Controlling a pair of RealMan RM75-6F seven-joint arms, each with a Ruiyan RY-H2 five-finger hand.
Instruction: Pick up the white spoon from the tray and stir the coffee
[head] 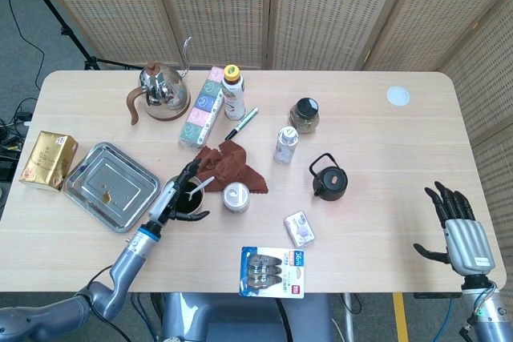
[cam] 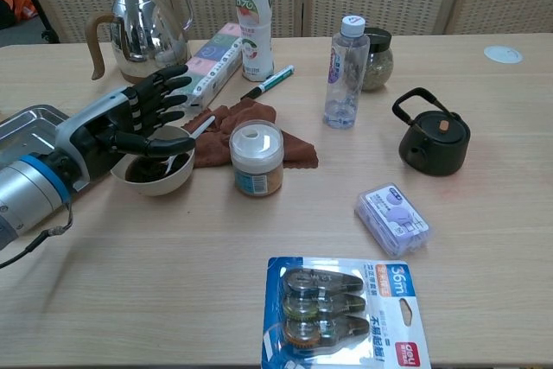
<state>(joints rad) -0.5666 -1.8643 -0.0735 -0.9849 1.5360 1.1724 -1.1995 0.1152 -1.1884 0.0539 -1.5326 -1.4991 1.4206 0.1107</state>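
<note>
Where legible, "36m" on blister pack point(cam: 345, 309)

Both views are bright and evenly lit, with only soft, faint shadows. Glare glints off the steel kettle point(cam: 143, 28) at ten o'clock. Focus is sharp throughout.

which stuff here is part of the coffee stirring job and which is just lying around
Part of the job: white spoon, bowl of coffee, tray, left hand.

Just lying about: kettle, black teapot, brown cloth, water bottle, jar, marker, correction tape pack.
</note>
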